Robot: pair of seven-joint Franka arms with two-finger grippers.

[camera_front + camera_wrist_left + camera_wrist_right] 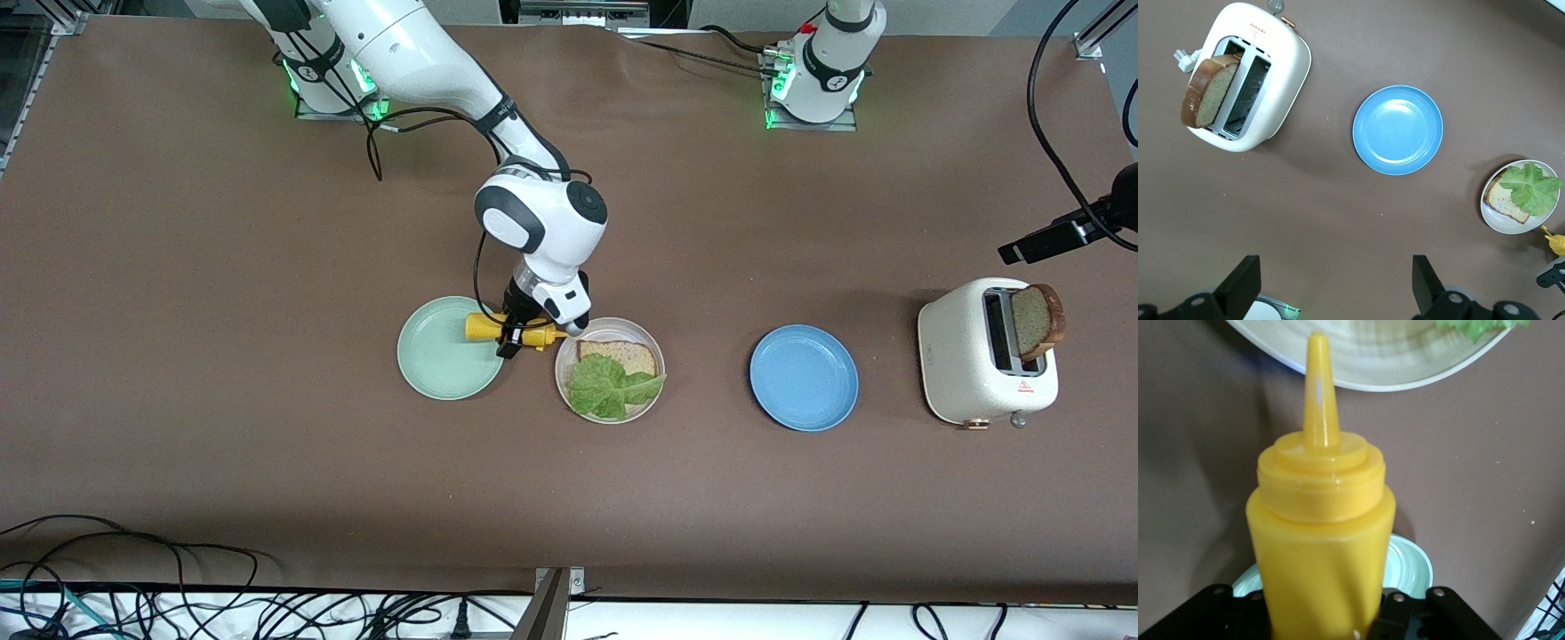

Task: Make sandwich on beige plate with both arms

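Observation:
The beige plate (647,397) sits mid-table with one brown bread slice (624,355) and a green lettuce leaf (609,384) on it. My right gripper (516,336) is shut on a yellow squeeze bottle (487,329). It holds the bottle on its side above the gap between the mint-green plate (436,356) and the beige plate, nozzle toward the beige rim (1371,367). A second bread slice (1038,322) stands in the toaster (965,364). My left gripper (1336,287) hangs open and empty, high over bare table; that view shows the beige plate (1538,223).
A blue plate (804,377) lies empty between the beige plate and the white toaster, which stands at the left arm's end of the table. My black left gripper (1058,233) juts in beyond the toaster. Cables run along the table edge nearest the front camera.

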